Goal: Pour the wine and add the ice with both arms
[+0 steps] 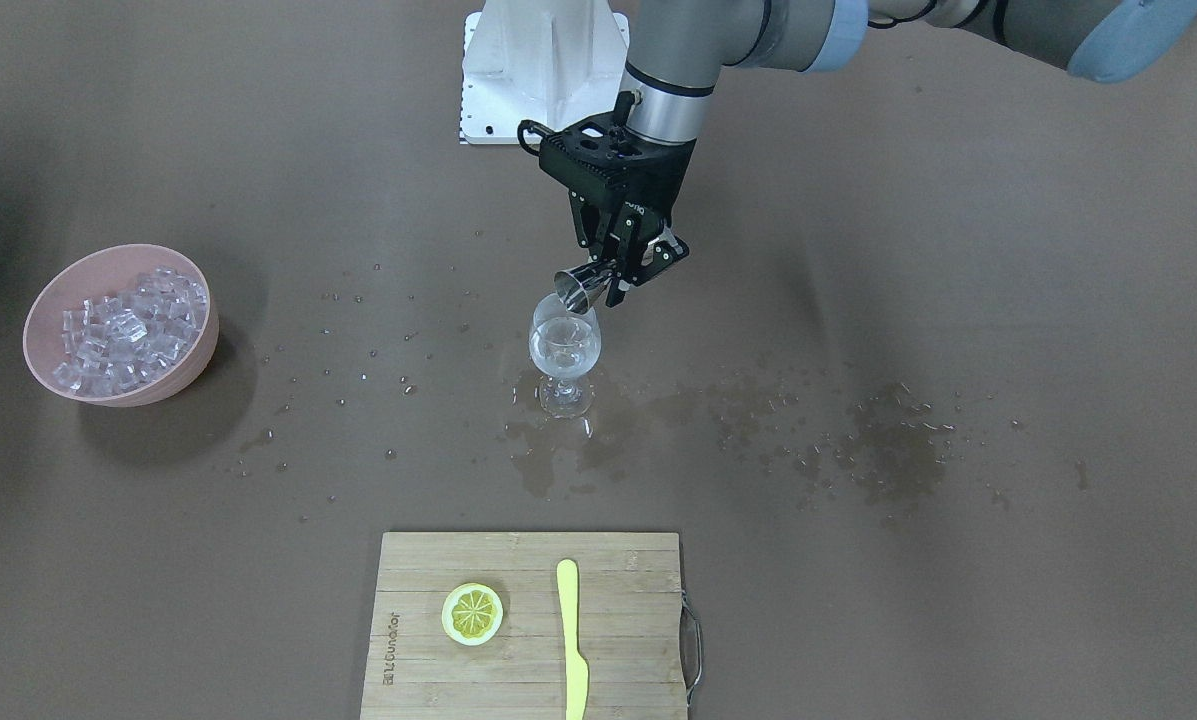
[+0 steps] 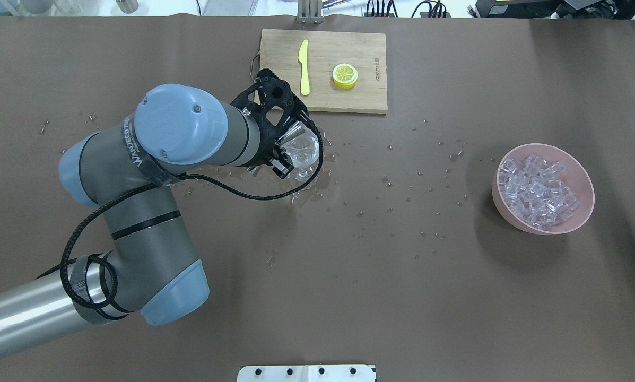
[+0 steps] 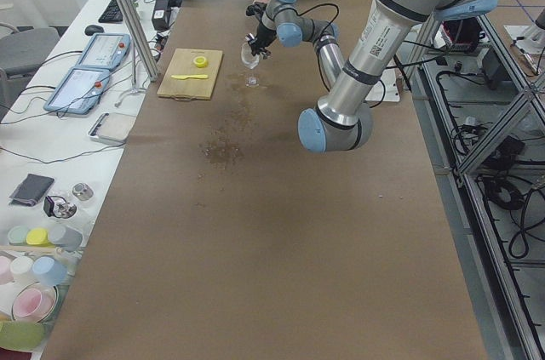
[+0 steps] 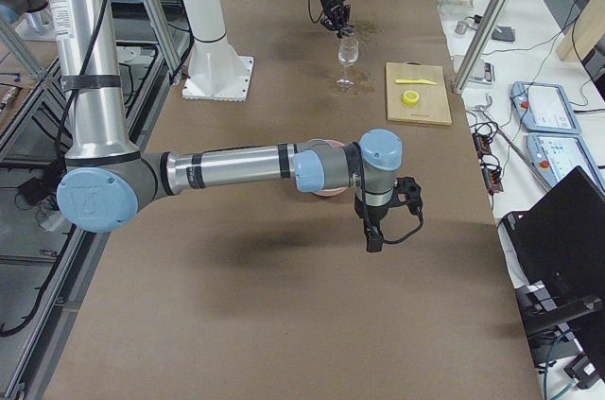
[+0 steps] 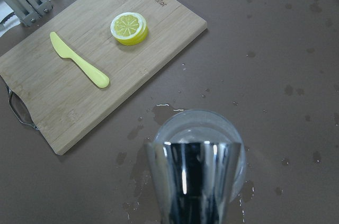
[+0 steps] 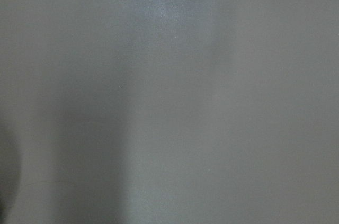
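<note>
My left gripper [image 1: 623, 275] is shut on a steel jigger [image 1: 580, 288], tipped with its mouth over the rim of a stemmed wine glass [image 1: 564, 345]. The glass stands upright mid-table and holds some clear liquid; I cannot tell whether wine is flowing. The left wrist view looks past the jigger [image 5: 193, 181] down into the glass [image 5: 233, 139]. The ice [image 1: 128, 330] is piled in a pink bowl [image 1: 193, 370] far to the side. My right gripper [image 4: 376, 230] shows only in the exterior right view, hanging near the bowl [image 4: 326, 192]; I cannot tell if it is open or shut.
A bamboo cutting board [image 1: 618, 680] at the operators' edge carries a lemon slice [image 1: 472, 613] and a yellow plastic knife [image 1: 571, 640]. Water droplets and wet patches [image 1: 888, 450] spread around the glass. A white pedestal [image 1: 538, 70] stands at the robot's side. The right wrist view is a grey blur.
</note>
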